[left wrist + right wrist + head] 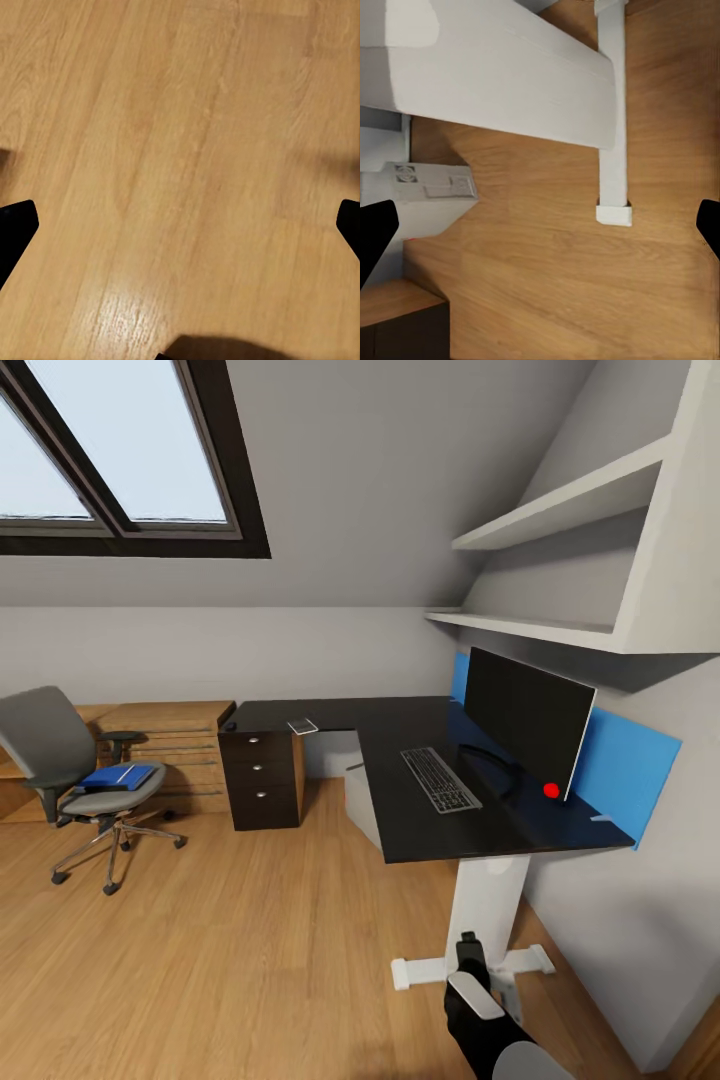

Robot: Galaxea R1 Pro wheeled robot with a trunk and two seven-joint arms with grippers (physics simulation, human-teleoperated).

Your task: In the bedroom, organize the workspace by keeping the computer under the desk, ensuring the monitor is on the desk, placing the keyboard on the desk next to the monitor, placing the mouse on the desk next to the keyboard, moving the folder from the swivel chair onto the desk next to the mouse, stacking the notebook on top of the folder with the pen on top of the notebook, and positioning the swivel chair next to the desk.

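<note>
Right below my head camera hangs my right arm, its gripper (470, 952) pointing down toward the white foot of the desk (420, 830); both wrist views show my fingertips (376, 232) spread to the frame edges with nothing between them, so I read both grippers as wide open and empty. Under my left fingers (15, 229) lies bare wood floor (180, 150), well clear of any object. Beneath my right fingers I see the desk's white leg and crossbar (613, 112) and, off to one side, the grey computer (427, 191) standing on the floor under the desk, which is where the task wants it. Far ahead of my fingers, the monitor (528, 718) stands on the black top with the keyboard (440, 779) just in front of it. A small flat item near the desk's far corner is too small to name. The blue folder (120, 776) lies on the swivel chair (70, 780), well apart from the desk and from my hands. I judge my arms hang tucked low for driving, folder next.
</note>
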